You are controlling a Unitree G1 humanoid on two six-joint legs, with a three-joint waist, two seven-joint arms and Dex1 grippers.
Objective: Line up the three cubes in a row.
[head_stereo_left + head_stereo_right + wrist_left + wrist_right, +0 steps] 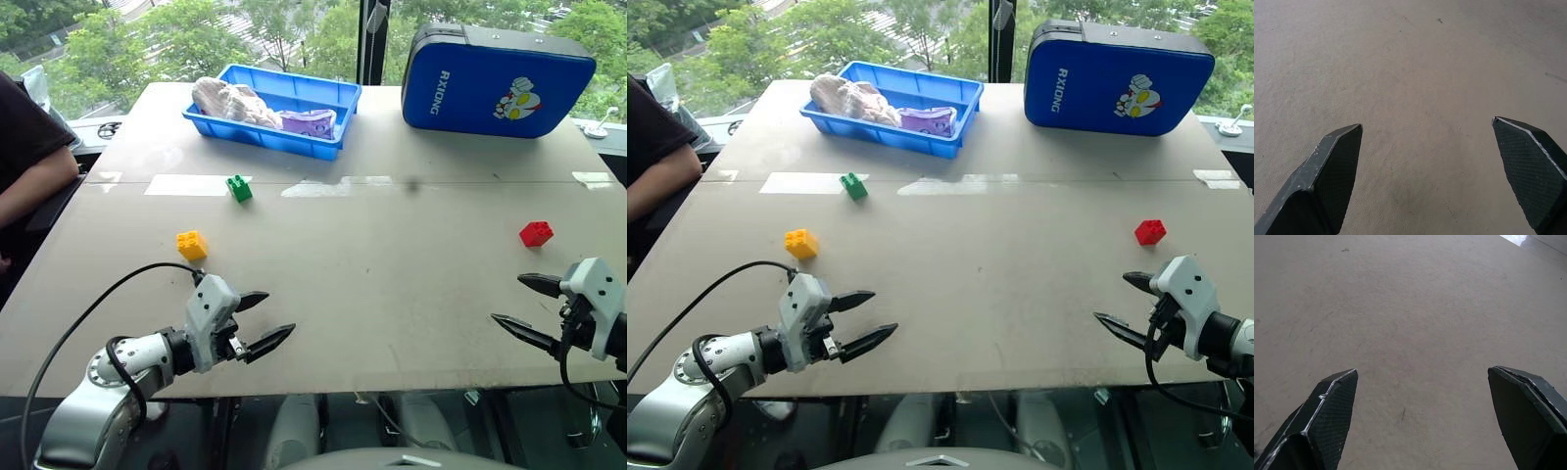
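Progress: zero so far | yellow cube [192, 244], green [239, 188], red [536, 233] scattered on bench [392, 284] | left claw [261, 321] and right claw [527, 306] both wide open, empty | all three left to line up

We see the table [392, 294] spread before us, with the tray [333, 98] at its far edge, left of centre, and the case [470, 88] at the far right. Bundled cloths [235, 101] lie in the tray. One cube [239, 188] sits in front of the tray; a second cube [192, 245] lies nearer and further left. The third cube [536, 233] lies well apart at the right. The left gripper [266, 318] hangs at the near left, just before the second cube, the right gripper [517, 305] at the near right, before the third. A person's arm [34, 181] rests beyond the left edge.
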